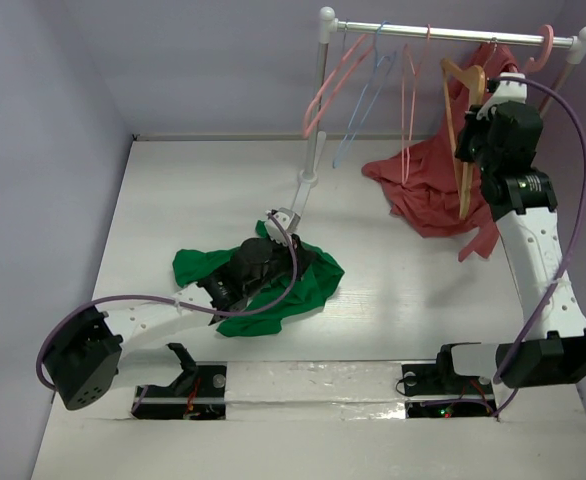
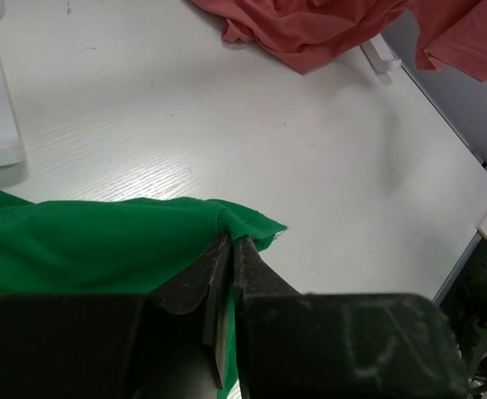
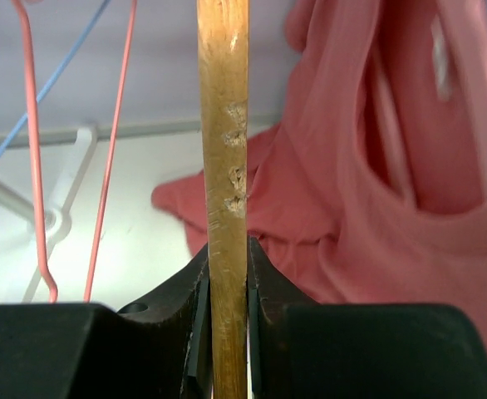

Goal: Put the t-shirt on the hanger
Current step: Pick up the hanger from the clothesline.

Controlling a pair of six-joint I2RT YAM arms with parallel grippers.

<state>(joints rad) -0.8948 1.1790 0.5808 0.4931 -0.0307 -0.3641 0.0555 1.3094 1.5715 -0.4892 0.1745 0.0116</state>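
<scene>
The bright green t-shirt (image 1: 303,285) lies crumpled on the white table left of centre. My left gripper (image 1: 273,262) is held well above the table and shut on a ribbed edge of the t-shirt (image 2: 77,245); the jaws pinch the cloth at my left gripper's tip (image 2: 231,239). The tan wooden hanger (image 1: 463,130) hangs from the rail at the back right. My right gripper (image 1: 470,125) is shut on one arm of the hanger (image 3: 224,125), which runs upright between the jaws at my right gripper's tip (image 3: 227,258).
A white rail (image 1: 453,32) on a stand (image 1: 308,180) carries thin pink hangers (image 1: 333,80) and a light-blue hanger (image 1: 365,95). A salmon-red garment (image 1: 428,185) hangs behind the wooden hanger and drapes onto the table. Grey walls enclose the back and sides.
</scene>
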